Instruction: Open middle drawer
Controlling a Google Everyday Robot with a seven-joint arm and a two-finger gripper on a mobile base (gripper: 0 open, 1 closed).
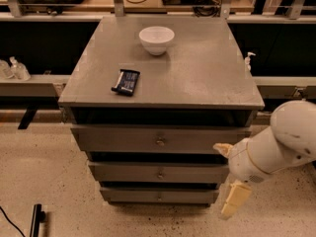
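Where the speckled floor fills the near edge, a grey cabinet [197, 83] stands in the middle with three drawers stacked in its near face. At near right, the robot's white arm [281, 142] reaches in from the right, and its gripper [220, 180] hangs just beside the right ends of the lower drawers. Its two cream fingers [236, 199] are spread wide apart and hold nothing.

The lowest drawer [148, 195] sits nearest the floor. Above it is the middle drawer [123, 172], which looks shut, with a small round knob [160, 174] at the centre of its wide front. The top drawer [113, 138] lies above that.

To do this step well, the gripper probably needs to travel left to the centre knob, keep level with the middle front rather than its neighbours, close on the knob only, then pull straight toward the near side.

On the cabinet top, a dark packet [126, 81] lies left of centre. Farther back sits a white bowl [156, 38]. No writing or brand can be read anywhere.
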